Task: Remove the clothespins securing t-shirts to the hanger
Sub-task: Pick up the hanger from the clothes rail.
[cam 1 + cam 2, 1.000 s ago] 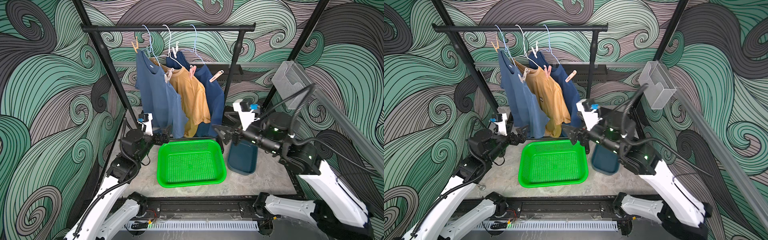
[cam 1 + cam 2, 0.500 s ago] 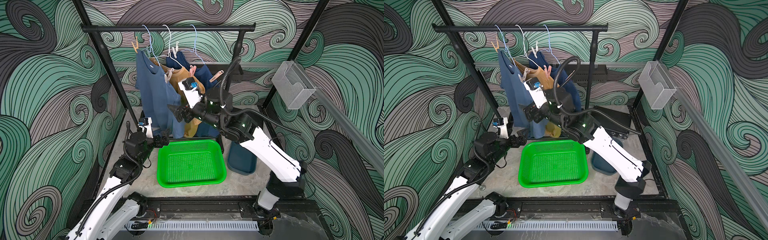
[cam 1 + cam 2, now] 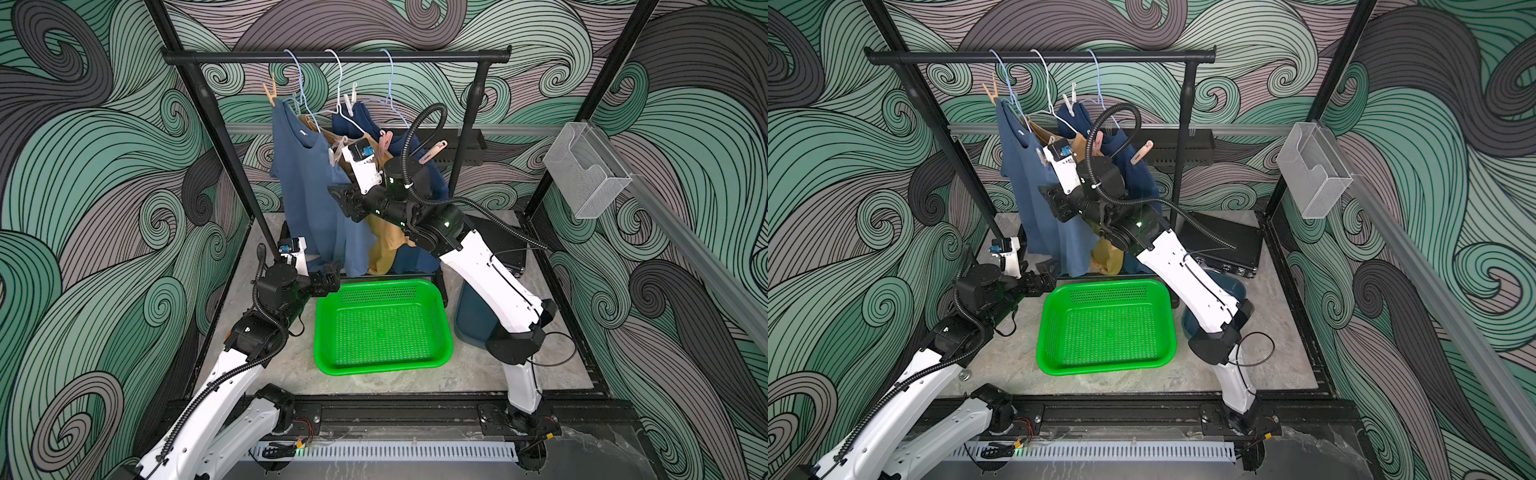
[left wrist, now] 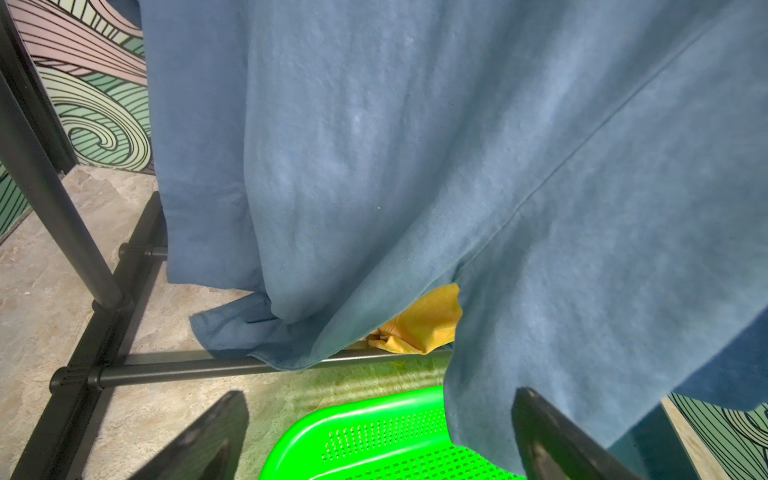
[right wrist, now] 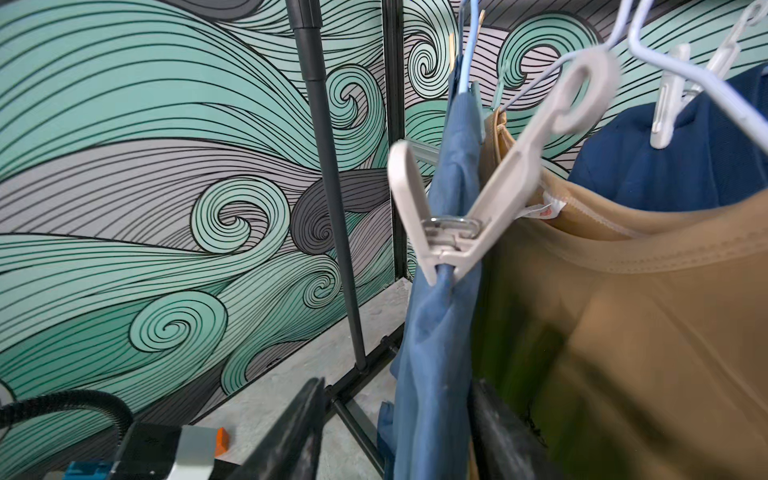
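Swung leftward, right gripper (image 5: 395, 399) straddles blue t-shirt (image 3: 303, 187), jaws apart, below white clothespin (image 5: 469, 216); left gripper (image 3: 332, 279) hangs low, wide open.

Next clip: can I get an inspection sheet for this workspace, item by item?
Surface: grey stone-look tabletop carrying the rack and containers.
Job's things: blue t-shirt, mustard t-shirt and navy t-shirt on hangers; orange clothespin, white clothespin, pink clothespin and peach clothespin all clipped on.
Clutter: green basket, empty; dark blue bin; black case.
Grippers: left tool open, low beside the basket; right tool with jaws apart, astride the blue t-shirt below the white clothespin.
Cables: black conduit arches over the right arm; thin wire loops at its elbow.
Surroundings: swirl-patterned walls; black rail; mesh holder.
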Tool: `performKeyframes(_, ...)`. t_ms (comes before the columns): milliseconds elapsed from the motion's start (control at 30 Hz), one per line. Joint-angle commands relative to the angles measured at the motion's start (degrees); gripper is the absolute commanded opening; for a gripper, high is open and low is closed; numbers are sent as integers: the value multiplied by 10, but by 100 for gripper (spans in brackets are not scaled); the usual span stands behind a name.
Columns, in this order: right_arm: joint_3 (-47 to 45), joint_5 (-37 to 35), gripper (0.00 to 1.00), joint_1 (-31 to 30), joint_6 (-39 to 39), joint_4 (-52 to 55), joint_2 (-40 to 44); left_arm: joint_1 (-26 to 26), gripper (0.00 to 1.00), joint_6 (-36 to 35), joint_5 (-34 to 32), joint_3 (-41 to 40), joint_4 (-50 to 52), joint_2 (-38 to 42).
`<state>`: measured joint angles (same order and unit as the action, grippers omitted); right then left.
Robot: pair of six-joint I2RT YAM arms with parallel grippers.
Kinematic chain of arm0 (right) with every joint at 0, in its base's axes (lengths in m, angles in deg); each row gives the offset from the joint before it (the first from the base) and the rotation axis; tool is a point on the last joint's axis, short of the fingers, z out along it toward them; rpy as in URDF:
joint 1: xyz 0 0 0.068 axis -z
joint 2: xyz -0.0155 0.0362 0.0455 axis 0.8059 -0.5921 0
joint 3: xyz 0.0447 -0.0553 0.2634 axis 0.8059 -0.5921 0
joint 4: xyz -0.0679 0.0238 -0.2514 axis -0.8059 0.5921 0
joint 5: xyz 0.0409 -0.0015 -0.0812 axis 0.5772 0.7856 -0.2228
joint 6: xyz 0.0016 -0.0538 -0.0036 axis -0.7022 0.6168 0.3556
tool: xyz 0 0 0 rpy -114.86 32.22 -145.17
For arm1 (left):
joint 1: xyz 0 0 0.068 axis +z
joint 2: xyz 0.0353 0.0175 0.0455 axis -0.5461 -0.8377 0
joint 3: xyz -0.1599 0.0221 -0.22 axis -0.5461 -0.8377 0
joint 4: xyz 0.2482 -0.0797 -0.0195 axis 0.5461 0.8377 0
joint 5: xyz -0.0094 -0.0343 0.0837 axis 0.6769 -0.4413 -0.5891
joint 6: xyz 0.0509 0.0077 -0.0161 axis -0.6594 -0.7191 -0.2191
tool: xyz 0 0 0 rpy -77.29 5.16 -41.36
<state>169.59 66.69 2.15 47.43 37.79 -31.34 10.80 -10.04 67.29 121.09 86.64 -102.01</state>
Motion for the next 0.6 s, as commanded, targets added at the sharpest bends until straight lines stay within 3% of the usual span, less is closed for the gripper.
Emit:
performKeyframes(0, 15, 6, 50, 2, -6, -15, -1, -3, 99, 17, 5, 0, -19, -9)
performKeyframes(233, 15, 2, 34, 2, -6, -44, -12, -3, 99, 21, 8, 0, -22, -12)
performKeyframes(567, 43, -26, 24, 1, 2, -56, -40, -3, 98, 24, 8, 4, -21, -20)
